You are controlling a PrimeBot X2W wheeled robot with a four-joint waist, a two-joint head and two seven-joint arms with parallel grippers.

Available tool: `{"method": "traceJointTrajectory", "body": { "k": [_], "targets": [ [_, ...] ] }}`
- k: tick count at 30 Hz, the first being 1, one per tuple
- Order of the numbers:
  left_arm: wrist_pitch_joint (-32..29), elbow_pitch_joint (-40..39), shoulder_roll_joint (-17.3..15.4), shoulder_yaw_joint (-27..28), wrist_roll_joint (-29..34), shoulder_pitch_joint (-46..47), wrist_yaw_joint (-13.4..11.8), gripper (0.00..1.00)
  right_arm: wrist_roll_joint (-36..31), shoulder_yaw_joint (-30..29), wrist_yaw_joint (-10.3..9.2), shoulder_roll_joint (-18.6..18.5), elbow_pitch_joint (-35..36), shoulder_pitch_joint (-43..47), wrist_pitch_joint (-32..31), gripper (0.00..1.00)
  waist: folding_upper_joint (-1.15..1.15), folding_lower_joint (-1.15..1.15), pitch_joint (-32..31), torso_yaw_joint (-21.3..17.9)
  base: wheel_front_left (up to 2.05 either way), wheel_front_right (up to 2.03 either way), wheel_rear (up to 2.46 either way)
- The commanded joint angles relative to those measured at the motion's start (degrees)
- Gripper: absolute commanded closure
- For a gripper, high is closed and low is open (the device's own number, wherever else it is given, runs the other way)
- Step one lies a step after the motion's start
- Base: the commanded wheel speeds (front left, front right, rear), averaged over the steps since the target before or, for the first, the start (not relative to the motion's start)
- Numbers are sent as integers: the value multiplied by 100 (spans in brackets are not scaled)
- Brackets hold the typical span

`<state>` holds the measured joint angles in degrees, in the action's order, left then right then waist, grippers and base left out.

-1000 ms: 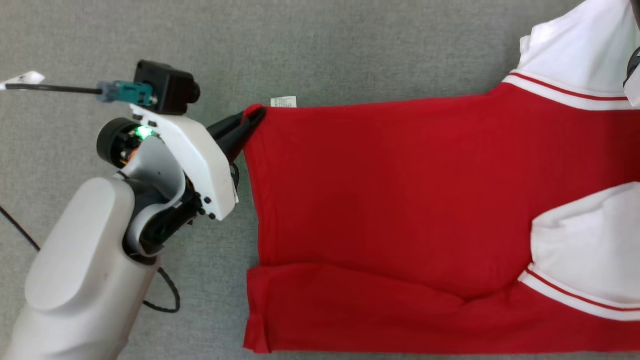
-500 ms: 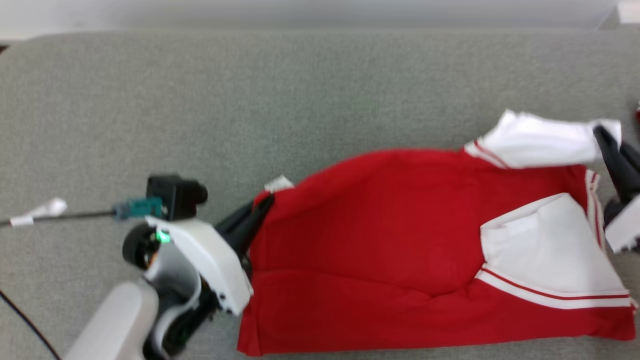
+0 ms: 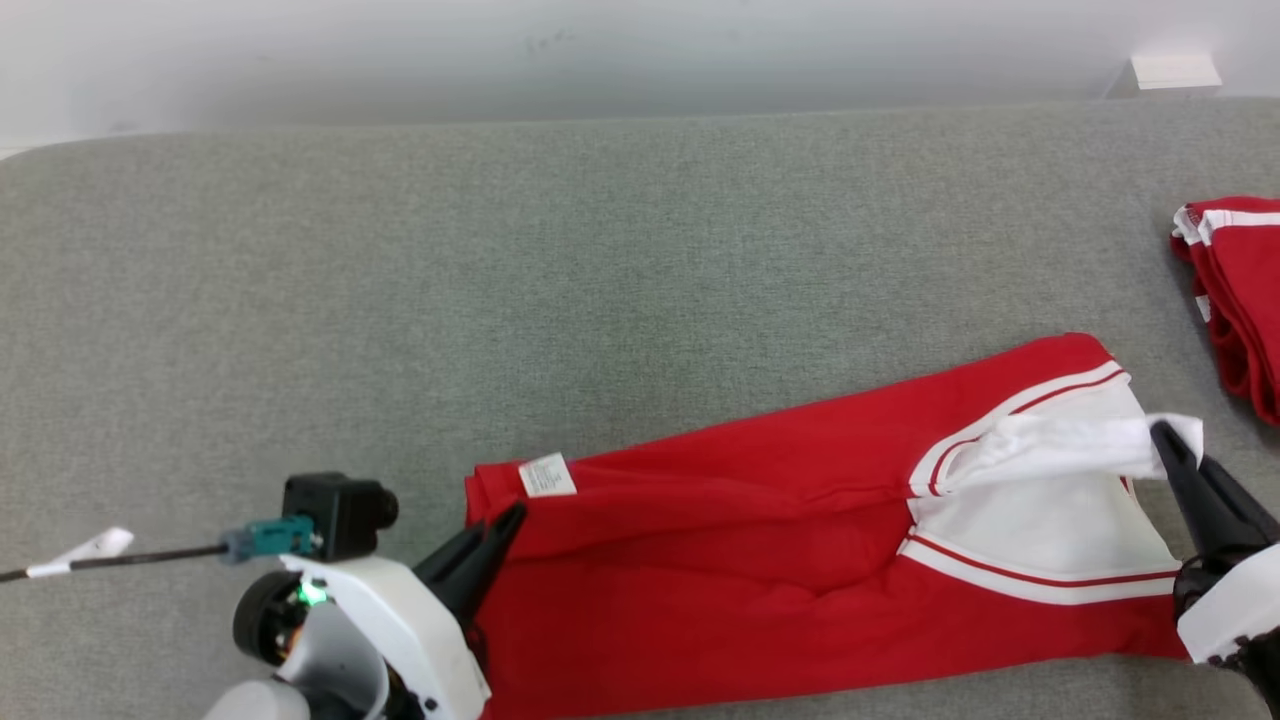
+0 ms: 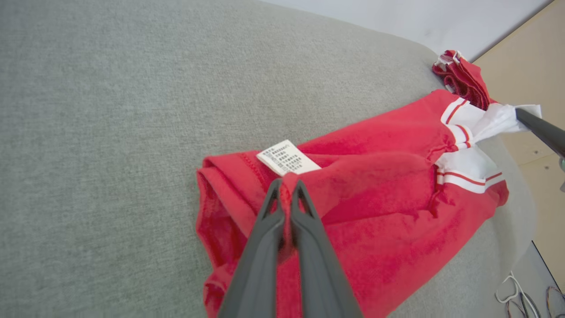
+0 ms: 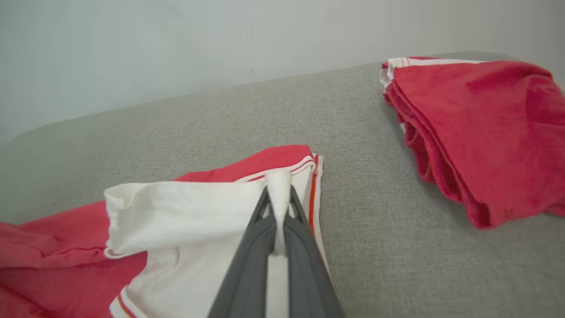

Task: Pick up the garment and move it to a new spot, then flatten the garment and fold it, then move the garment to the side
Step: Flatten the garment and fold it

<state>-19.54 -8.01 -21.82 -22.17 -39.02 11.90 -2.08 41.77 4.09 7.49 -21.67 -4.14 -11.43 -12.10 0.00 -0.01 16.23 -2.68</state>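
Got the red garment (image 3: 760, 560) with white sleeves laid out on the near part of the grey fabric-covered table (image 3: 500, 280). Long axis running left to right across the head view, tilted a bit, right end farther from the robot than the left. Hem end pointing left, with a small white care label (image 3: 547, 475) showing on top near that corner. Sleeve end pointing right. Looks doubled over along its length, with layered folds stacked at the hem.

Left hand (image 3: 505, 520) pinched tight on a corner of the red hem, just beside the label, fingers together with a ridge of cloth squeezed between them. Pretty clear in the left wrist view. Right hand (image 3: 1162, 432) clamped the same way on the edge of a white sleeve (image 3: 1040, 445), holding it lifted and pulled out to the right, off the layer under it. Rest of the cloth resting flat-ish on the table.

Also spotted a folded red pile (image 3: 1235, 290) with white trim at the far right of the table, well apart from the held piece. Pale wall behind the far edge.
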Motion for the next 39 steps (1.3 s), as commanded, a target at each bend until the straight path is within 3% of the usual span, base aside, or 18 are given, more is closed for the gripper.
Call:
{"method": "traceJointTrajectory", "body": {
  "k": [1, 2, 3, 7, 11, 16, 22, 27, 33, 39],
  "targets": [
    [51, -4, -38, 10, 5, -80, -7, 100, -76, -28, -3, -21, -27, 66, -3, 100, 0, 1, -5, -6, 0, 0, 0],
    [55, 27, -60, -13, 67, -112, -24, 69, -153, 1, -3, -29, -53, 91, -46, 64, 0, 1, -10, -11, 0, 0, 0],
    [28, 76, -102, -72, 155, -151, -6, 0, -213, 42, -3, -37, -82, 118, -89, 0, 0, 1, -15, -14, 0, 0, 0],
    [328, 210, -247, -219, 621, -238, -36, 0, -247, 131, -3, -136, -97, 234, -379, 0, 0, 1, -55, -8, 0, 0, 0],
    [1377, 295, -368, -131, 1574, -440, -552, 0, 131, -134, -3, -317, 275, 354, -861, 0, 0, 1, -132, -6, 0, 0, 0],
    [2635, 229, -104, 42, 1938, -745, -997, 0, 108, -843, -3, -520, 584, 290, -1387, 0, 0, 1, -78, 88, 0, 0, 0],
    [3390, 573, 212, 54, 2251, -783, -1260, 0, -277, -688, -3, -386, 390, -34, -2074, 0, 0, 1, 20, 320, 0, 0, 0],
    [3469, 824, 700, 161, 2323, -632, -1209, 0, -670, -483, -3, -243, -145, -167, -2301, 0, 0, 1, 84, 541, 0, 0, 0],
    [3470, 855, 1056, 422, 2598, -737, -993, 0, -912, -413, -10, -243, -798, -216, -2333, 0, 0, 1, 123, 671, 0, 0, 0],
    [3470, 909, 1248, 655, 2800, -843, -754, 0, -523, -274, -14, -129, -1252, -192, -2575, 0, 0, 1, 116, 695, 0, 0, 0]
  ]
}}
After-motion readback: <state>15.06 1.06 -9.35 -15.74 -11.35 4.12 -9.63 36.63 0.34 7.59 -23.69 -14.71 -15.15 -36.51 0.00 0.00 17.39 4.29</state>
